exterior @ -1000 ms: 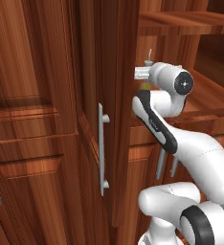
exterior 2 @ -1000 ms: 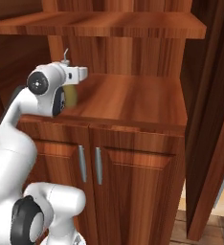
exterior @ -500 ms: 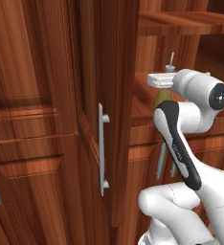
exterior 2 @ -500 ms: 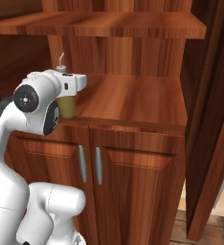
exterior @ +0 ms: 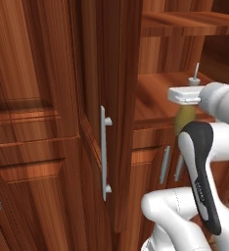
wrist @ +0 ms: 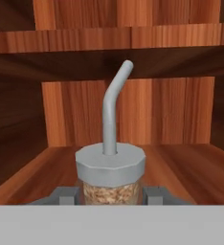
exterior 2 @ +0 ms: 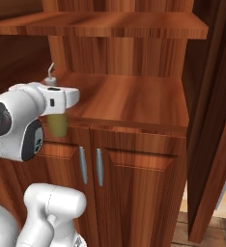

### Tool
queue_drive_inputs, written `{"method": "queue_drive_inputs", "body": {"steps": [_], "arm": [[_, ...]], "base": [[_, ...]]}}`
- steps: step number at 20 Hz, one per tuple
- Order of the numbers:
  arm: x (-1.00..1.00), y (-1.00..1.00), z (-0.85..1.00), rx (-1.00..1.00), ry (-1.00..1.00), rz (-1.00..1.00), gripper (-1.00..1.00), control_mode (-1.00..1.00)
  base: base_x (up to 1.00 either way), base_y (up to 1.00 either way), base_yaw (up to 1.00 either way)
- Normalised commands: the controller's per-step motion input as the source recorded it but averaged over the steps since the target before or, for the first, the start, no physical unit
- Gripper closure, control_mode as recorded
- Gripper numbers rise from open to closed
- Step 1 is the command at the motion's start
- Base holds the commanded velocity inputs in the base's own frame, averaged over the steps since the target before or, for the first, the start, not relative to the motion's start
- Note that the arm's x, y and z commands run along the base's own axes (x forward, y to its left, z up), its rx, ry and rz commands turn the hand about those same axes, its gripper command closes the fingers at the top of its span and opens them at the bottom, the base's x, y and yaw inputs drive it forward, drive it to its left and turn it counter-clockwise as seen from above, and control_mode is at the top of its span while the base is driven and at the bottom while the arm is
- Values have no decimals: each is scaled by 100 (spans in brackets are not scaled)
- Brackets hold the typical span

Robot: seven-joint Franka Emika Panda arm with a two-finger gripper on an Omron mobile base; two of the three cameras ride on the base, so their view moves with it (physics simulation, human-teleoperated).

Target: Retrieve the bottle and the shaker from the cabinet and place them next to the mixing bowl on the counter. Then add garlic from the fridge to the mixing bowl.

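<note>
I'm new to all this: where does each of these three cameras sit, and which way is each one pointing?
Left base view: behind the arm to its left, facing the cabinet door edge and shelf niche; the white arm rises at lower right, holding the bottle.
Right base view: behind the arm to its right, facing the niche and lower doors; the arm rises at lower left.
Hand view: on the hand, looking along the pincer into the niche; its fingers flank the bottle's neck.
Shared: all three show the bottle's spout and the wooden shelf.
</note>
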Motion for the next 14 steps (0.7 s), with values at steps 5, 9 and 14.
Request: {"method": "queue_drive_inputs", "body": {"steps": [5, 9, 14], "arm": [[-83, -15, 7, 0, 10, -2, 100, -100], [-75, -15, 2, 0, 1, -1, 100, -100], [-44, -6, 7, 0, 1, -5, 100, -100]], "base": [[0, 0, 0], [0, 0, 0], [0, 0, 0]]}}
